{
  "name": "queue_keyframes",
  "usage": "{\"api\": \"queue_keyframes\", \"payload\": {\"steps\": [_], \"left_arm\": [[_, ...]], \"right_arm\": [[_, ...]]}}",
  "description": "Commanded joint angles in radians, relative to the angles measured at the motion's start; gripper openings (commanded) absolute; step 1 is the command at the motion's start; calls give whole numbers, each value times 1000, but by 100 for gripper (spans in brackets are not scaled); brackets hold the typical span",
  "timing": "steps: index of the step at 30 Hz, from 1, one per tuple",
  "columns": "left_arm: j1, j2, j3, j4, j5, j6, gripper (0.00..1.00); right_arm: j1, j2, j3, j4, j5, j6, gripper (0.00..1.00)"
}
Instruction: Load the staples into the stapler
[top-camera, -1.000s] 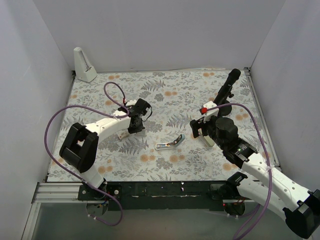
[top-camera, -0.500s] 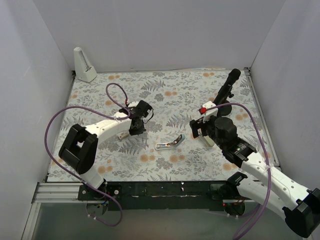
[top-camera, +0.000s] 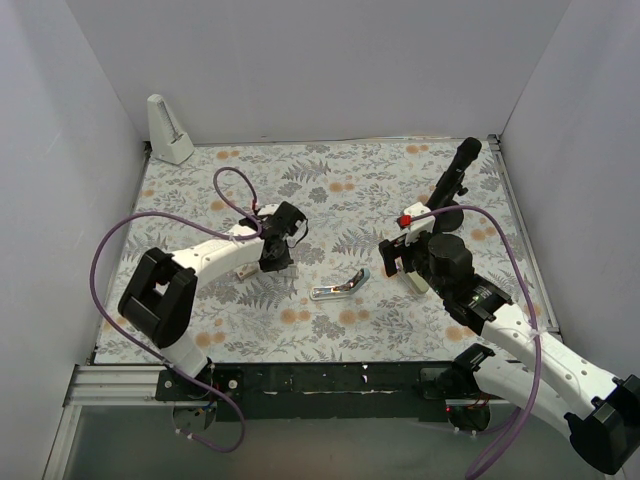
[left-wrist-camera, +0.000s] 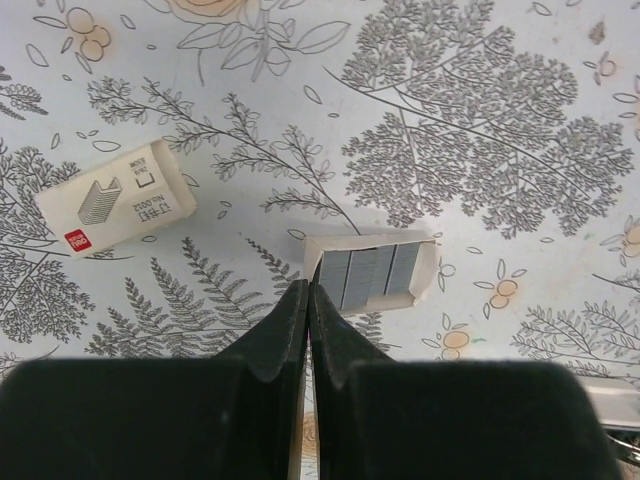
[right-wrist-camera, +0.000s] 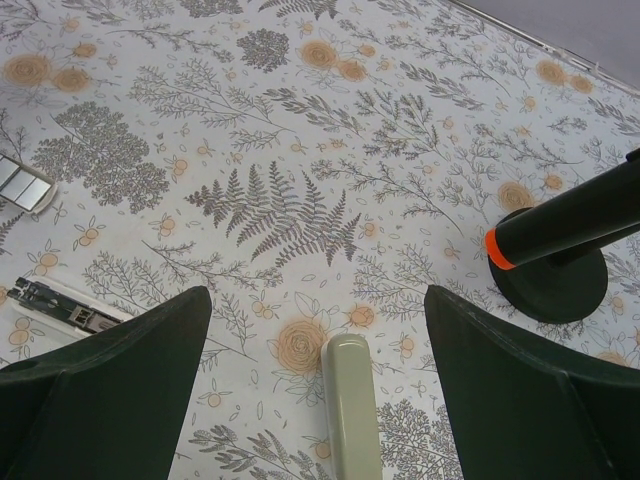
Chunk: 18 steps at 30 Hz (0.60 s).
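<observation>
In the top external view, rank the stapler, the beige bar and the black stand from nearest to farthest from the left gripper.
1. stapler, mid-table, just right of the left gripper.
2. beige bar, farther right, past the stapler.
3. black stand, far right, toward the back.

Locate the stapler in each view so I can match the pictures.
Top external: the stapler lies mid-table, between the two arms.
Right wrist: the stapler shows only as a silver rail at the lower left edge.
Left wrist: cannot tell; only a pale sliver at the lower right edge.
Shared landmark: the black stand, right rear in the top view, at the right edge in the right wrist view.
</observation>
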Motion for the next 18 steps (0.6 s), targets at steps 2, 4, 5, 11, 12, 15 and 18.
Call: {"api": "queue_keyframes", "payload": {"steps": [2,4,5,11,12,15,18], "left_arm": [[-56,-83,27,14,-67,12,0],[16,-61,37,-7,-8,3,0],[21,-35,53,-24,9,-6,0],[54,-96,-27,36,50,3,0],[59,-61,-29,18,54,8,0],[55,-96,-74,56,91,11,0],[46,-151,-85,77,129,11,0]], "right_arm": [[2,-6,33,19,0,-7,96],[2,6,33,14,-3,-5,96],[2,11,41,14,-5,-7,96],[2,3,29,27,-8,-5,96],[0,6,39,19,-14,-7,96],[2,12,44,14,-5,-7,96],[2,3,33,22,-11,-7,96]]}}
